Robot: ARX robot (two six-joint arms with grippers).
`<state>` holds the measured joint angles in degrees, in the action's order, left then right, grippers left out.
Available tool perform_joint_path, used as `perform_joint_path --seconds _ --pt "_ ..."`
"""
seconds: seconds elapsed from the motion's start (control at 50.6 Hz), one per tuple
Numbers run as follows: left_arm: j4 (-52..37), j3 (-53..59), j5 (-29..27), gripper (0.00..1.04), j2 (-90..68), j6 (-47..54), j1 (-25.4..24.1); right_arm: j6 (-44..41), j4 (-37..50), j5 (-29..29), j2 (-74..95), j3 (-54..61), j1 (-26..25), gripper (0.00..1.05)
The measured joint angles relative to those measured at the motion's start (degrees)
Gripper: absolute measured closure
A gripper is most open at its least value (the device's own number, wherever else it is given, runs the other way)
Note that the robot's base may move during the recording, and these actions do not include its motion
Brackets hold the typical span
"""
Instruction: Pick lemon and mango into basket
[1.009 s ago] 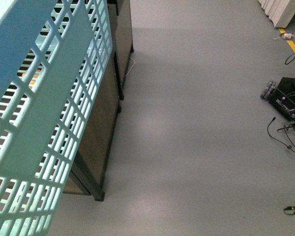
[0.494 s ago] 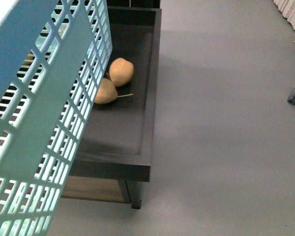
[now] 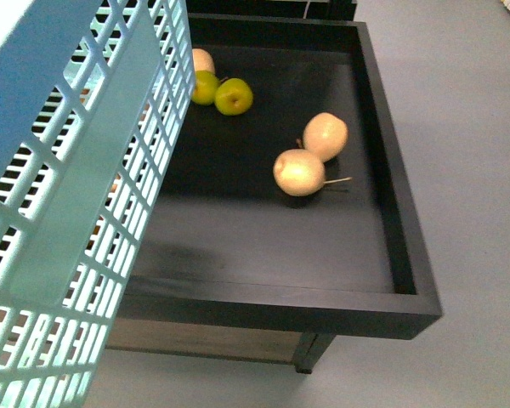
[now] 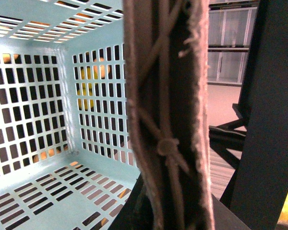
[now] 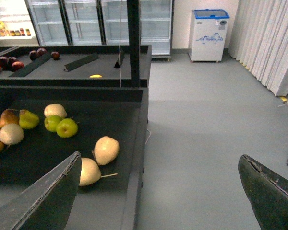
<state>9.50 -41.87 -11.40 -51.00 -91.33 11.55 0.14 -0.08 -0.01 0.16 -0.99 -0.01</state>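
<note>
basket (image 3: 76, 212) close at left, black tray (image 3: 280, 313) with two pale fruits (image 3: 299, 172)

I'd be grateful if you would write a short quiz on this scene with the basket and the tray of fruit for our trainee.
1. True or false: the right gripper is shut on a fruit.
2. The two pale stemmed fruits lie: A) on the floor, B) in the black tray, C) between the gripper's fingers.
3. In the front view, how many green fruits show just right of the basket?
Key: 1 false, it is open and empty; 2 B; 3 two.
</note>
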Motion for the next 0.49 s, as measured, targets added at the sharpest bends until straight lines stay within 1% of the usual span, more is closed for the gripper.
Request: perform_joint_path --seconds 0.494 --pt "0.00 0.00 -0.24 1.00 0.00 0.02 -0.02 0.02 0.00 0.00 0.00 0.00 0.00 0.09"
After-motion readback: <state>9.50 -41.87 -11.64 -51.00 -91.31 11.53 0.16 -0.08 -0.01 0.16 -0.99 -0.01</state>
